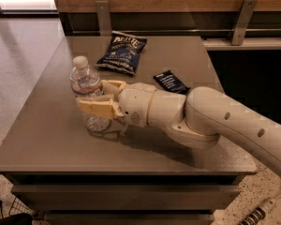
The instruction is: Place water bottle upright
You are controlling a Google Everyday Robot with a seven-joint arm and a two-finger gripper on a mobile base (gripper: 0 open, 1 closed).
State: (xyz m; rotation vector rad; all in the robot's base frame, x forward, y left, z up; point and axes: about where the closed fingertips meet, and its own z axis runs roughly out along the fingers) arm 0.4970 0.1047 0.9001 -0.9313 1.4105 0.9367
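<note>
The water bottle [85, 80] is clear and ribbed, with a white cap and a thin red band. It stands upright on the grey table [47, 139], left of centre. My gripper [92, 94] reaches in from the right at the bottle's mid-height. One cream finger [97, 107] crosses in front of the bottle and the other finger [113, 86] lies behind it. The fingers close on the bottle's body, and its base rests on the table top.
A dark blue chip bag [122, 52] lies at the back of the table. A small black packet [172, 82] lies just behind my wrist. A wooden wall with metal brackets [103, 16] runs along the back. The table's front edge [122, 165] is near the bottle.
</note>
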